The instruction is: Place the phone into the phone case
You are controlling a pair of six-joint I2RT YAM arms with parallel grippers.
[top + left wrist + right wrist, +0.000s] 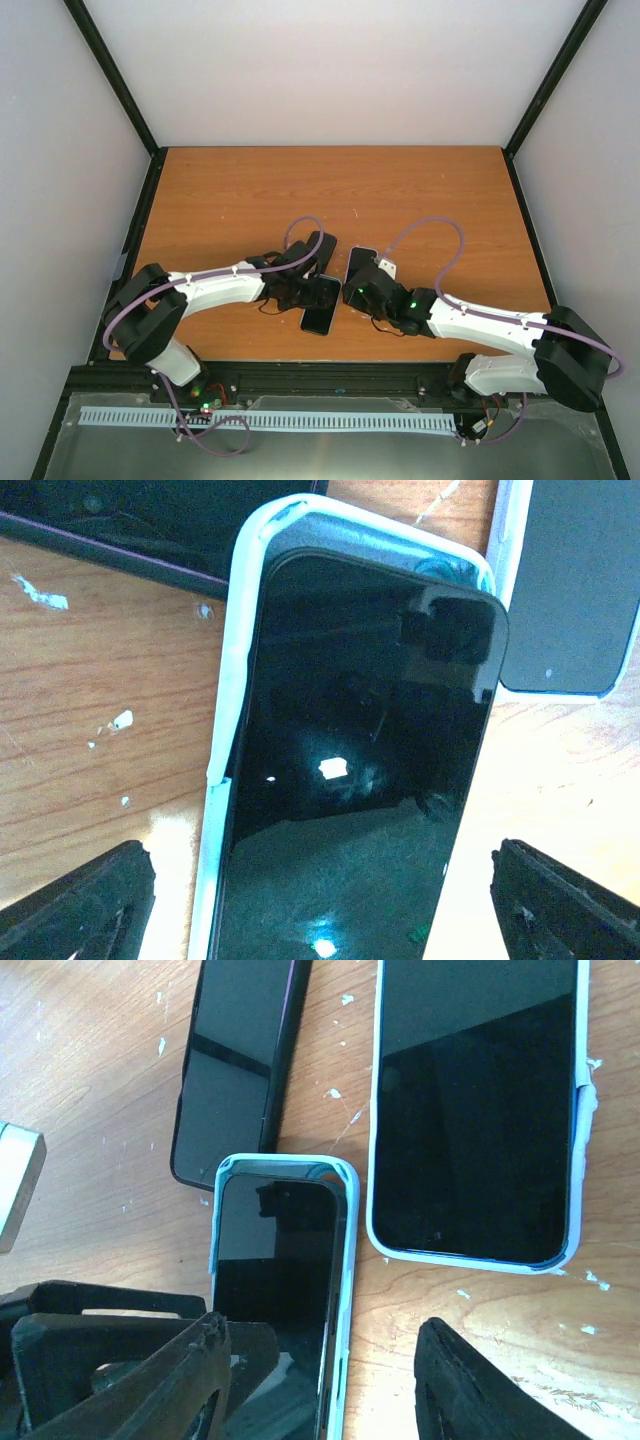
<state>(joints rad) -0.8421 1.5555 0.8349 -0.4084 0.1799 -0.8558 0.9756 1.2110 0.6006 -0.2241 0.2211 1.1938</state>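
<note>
Black left gripper (325,905) points down, jaws wide astride cased phone (360,760).

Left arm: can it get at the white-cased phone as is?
Likely yes. Its jaws stand open, fingers either side of the white-cased phone, which lies flat on the table with nothing on top. The neighbouring phone lies by its far corner, away from the fingers.

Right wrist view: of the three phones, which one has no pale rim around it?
The dark phone at upper left; the big phone at upper right and the small phone between the fingers both show pale rims.
</note>
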